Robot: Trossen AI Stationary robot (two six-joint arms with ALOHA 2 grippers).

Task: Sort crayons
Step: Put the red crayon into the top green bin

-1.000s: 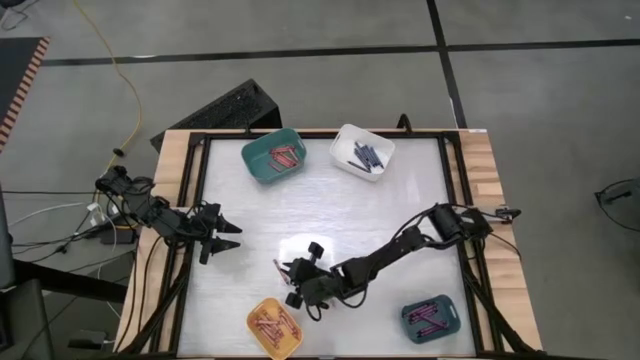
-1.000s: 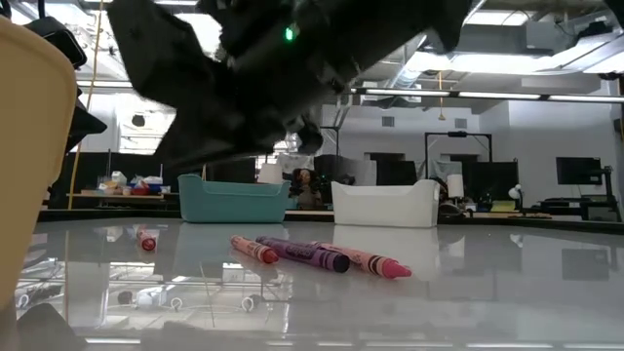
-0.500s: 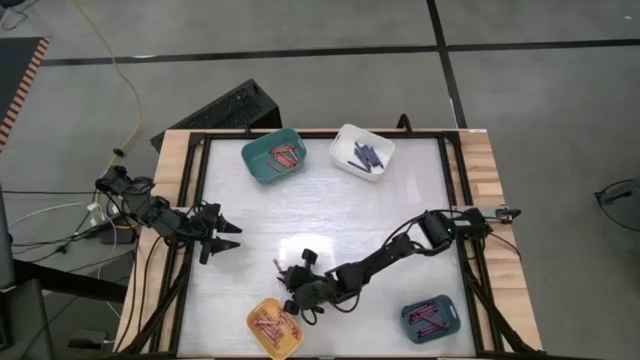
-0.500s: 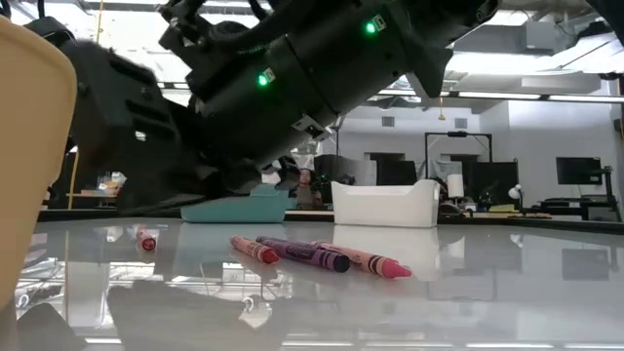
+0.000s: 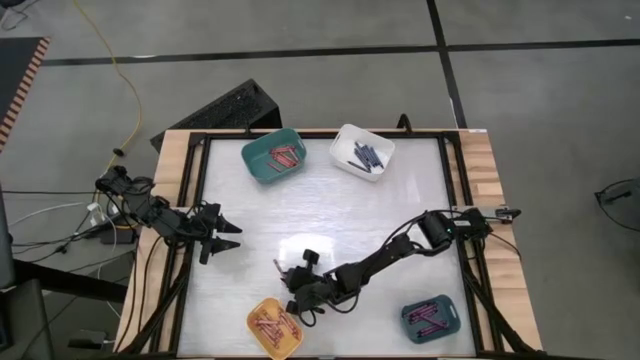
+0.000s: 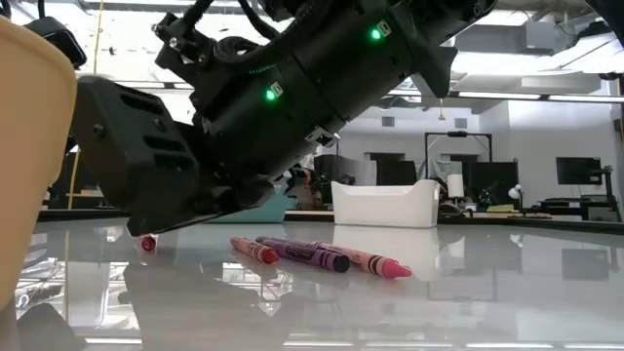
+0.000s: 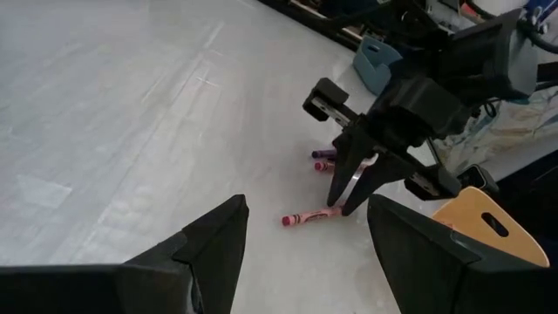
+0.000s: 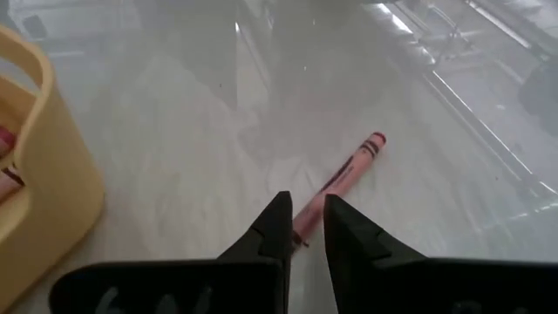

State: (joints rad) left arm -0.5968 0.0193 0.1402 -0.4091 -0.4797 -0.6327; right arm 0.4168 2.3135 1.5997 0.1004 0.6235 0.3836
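Since earlier, right gripper (image 8: 305, 228) has dropped to the table, fingers straddling one end of a slim pink crayon (image 8: 342, 180) at yellow bin's (image 5: 262, 316) 1 o'clock. Glossy white tabletop (image 5: 330, 205). Left gripper (image 5: 228, 236) idle, fingers spread.

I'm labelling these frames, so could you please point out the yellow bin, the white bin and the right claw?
yellow bin (image 5: 253, 321): high view, on its rim at the left edge.
white bin (image 6: 385, 207): low view, on its front wall.
right claw (image 8: 301, 228): right wrist view, between its two fingertips, over a pinkish crayon.

Pink crayon (image 8: 336, 183) near end hidden behind fingers (image 8: 277, 228).
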